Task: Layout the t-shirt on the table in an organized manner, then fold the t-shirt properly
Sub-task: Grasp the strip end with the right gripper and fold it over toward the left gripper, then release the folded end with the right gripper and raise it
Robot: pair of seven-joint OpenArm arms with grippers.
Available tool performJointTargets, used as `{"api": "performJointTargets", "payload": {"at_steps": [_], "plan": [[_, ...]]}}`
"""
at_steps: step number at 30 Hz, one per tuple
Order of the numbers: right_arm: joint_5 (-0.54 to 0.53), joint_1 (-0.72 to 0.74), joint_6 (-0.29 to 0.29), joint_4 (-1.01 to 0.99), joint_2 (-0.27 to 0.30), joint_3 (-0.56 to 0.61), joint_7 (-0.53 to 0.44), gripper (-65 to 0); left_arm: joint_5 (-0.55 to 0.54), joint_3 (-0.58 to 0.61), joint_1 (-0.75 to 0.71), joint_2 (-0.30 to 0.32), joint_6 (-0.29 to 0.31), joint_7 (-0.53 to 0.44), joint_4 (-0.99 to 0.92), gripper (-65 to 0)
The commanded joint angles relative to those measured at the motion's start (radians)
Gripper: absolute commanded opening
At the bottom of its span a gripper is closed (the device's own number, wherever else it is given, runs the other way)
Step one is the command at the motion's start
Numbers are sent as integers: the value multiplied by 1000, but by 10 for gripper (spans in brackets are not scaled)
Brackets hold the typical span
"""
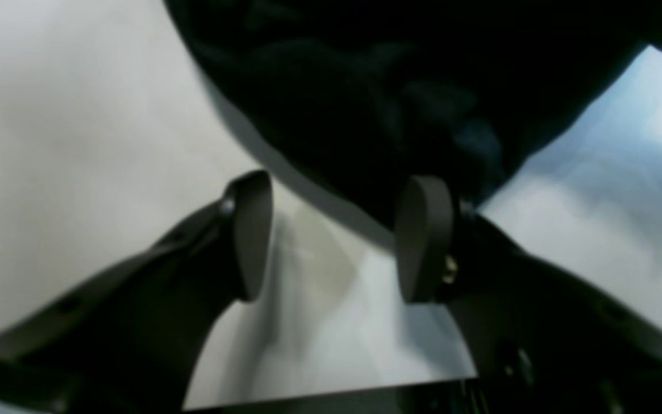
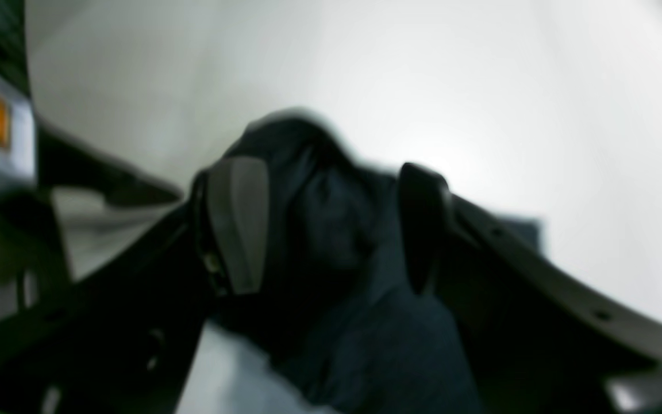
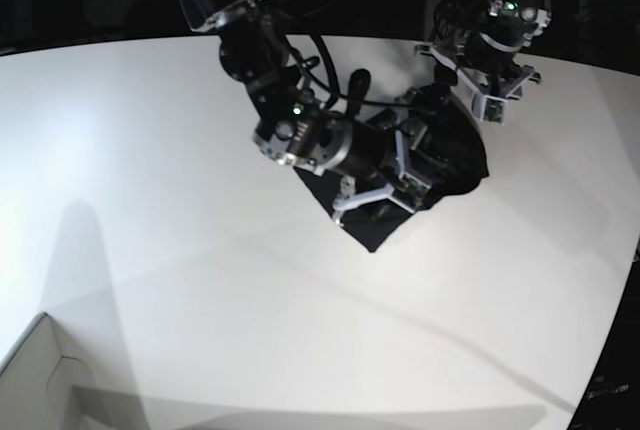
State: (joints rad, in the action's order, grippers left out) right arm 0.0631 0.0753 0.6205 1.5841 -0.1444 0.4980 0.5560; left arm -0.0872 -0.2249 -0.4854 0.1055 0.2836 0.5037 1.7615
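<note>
**Black shirt bunched mid-table, both pincers spread**

The t-shirt lay crumpled in a dark heap on the table, toward 1 o'clock from the tabletop's centre in the base view, one pointed corner trailing down toward 7 o'clock.

Right gripper: jaws stood wide apart, a fold of the shirt bulging up between the two pads. Whether cloth touched either pad, cannot tell — view blurred. Nothing pinched.

Left gripper: jaws parted, bare table showing between the fingers. Shirt sat ahead of the tips at 12 o'clock, its edge just beside the right-hand pad; contact there unclear. Not gripping.

Views compared: base view showed the whole heap and both arms crowding it — right gripper over the heap's middle, left gripper at its 12 o'clock edge — but hid the jaw gaps. Right wrist view alone showed cloth sitting inside the jaws. Left wrist view alone showed the empty gap and the cloth edge beyond it. Only the base view caught a pale box corner at 7 o'clock, well apart from the shirt.
</note>
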Motion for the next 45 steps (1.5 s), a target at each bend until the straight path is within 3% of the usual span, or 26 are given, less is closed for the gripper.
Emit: {"api": "performJointTargets", "payload": {"at_steps": [1, 14, 22, 24, 25, 31, 40, 45], "plan": [[-16, 7, 0, 19, -13, -6, -27, -284, -6, -1, -12, 6, 1, -23, 22, -321], [-16, -33, 0, -32, -13, -117, -27, -295, -6, -3, -52, 6, 1, -23, 99, -321], [-21, -65, 0, -31, -13, -108, -27, -557, -9, -104, -72, -2, 1, -23, 105, -321], [-21, -70, 0, -23, -13, -104, -27, -643, -44, -140, -77, -2, 1, -23, 105, -321], [-21, -72, 0, -23, -13, -91, -27, -650, -75, -163, -77, 0, 1, -23, 105, -321], [-18, -141, 2, 68, -13, 3, -27, -650, -211, -285, -77, 4, 1, -14, 105, -321], [-16, -182, 2, 68, -11, 175, -27, -650, -251, -407, -69, 4, 1, -14, 105, -321], [-16, -176, 2, 3, 9, 213, -27, -523, -311, -451, -74, 4, 1, -14, 105, -320]]}}
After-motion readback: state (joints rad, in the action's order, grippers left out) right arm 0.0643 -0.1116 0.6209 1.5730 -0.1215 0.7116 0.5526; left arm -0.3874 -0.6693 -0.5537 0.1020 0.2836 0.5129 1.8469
